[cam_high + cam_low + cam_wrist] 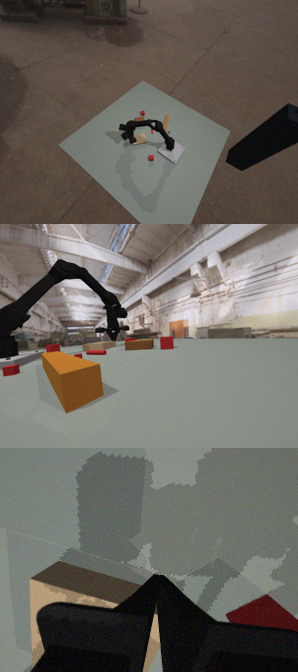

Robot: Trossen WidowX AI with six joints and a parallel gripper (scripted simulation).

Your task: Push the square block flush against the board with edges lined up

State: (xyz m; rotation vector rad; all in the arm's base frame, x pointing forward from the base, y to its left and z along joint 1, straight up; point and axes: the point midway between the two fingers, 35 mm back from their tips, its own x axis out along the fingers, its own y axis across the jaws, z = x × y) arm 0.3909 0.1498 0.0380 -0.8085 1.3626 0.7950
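Observation:
A flat tan piece (140, 139) (99, 346) (42, 598) lies on the mat. A long orange piece (166, 122) (79, 377) lies apart from it. A shorter brown block (139, 119) (139, 345) lies on the other side of the arm from the tan piece. I cannot tell for certain which are the named block and board. My gripper (113, 339) (158, 580) is shut and empty. It points down low at an edge of the tan piece, partly hiding it in the wrist view. Whether the tips touch it is unclear.
Red cubes stand near the brown block (142, 112) (166, 342) and near the arm base (151, 158) (53, 348). A red cylinder (152, 131) (96, 352) lies between the orange and tan pieces. Another red piece (267, 613) is right of the fingers.

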